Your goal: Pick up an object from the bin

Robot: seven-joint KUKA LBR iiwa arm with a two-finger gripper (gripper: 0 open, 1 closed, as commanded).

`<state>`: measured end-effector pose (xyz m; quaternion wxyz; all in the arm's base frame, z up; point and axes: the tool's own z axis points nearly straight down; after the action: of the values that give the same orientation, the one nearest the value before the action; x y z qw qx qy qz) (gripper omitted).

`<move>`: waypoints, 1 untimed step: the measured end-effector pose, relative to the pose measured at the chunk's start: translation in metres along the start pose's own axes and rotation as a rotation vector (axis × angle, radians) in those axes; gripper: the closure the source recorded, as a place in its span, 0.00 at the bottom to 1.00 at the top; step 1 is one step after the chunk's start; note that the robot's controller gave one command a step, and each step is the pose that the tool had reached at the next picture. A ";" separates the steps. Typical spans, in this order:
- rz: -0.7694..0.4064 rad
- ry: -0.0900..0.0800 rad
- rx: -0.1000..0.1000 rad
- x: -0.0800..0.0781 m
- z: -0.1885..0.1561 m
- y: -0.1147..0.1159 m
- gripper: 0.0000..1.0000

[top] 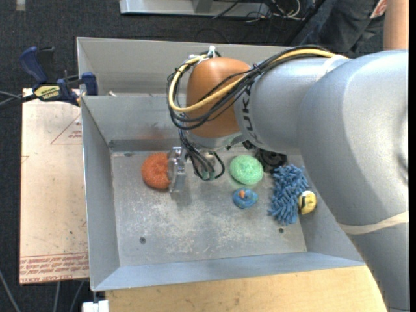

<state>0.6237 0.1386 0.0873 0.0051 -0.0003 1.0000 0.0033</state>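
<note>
Grey metal bin [130, 239], floor scuffed and speckled, with a few loose things spread across it.

1. Orange fuzzy ball [155, 171]: round, resting on the bin floor close to the back wall. All places below are given from it.
2. Gripper [177, 174]: metal, hanging below the arm's orange wrist cover [211, 96], low over the floor and right against the orange fuzzy ball's right side. Whether it is apart or together cannot be told.
3. Cables [179, 99]: yellow and black, looped round the wrist cover, above and right of the ball.
4. Green ball [246, 170]: right of the ball, beyond the gripper, well apart.
5. Small blue thing [245, 198] with an orange spot: right of the ball and somewhat nearer the front.
6. Blue shaggy mop-like piece [286, 190]: farther right again.
7. Small yellow thing [307, 203]: farthest right of the ball, touching the shaggy piece's edge.
</note>
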 end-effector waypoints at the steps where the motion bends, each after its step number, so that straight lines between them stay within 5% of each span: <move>1: 0.001 0.001 0.000 0.000 0.001 0.000 0.00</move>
<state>0.6233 0.1381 0.0865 0.0045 0.0002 1.0000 0.0030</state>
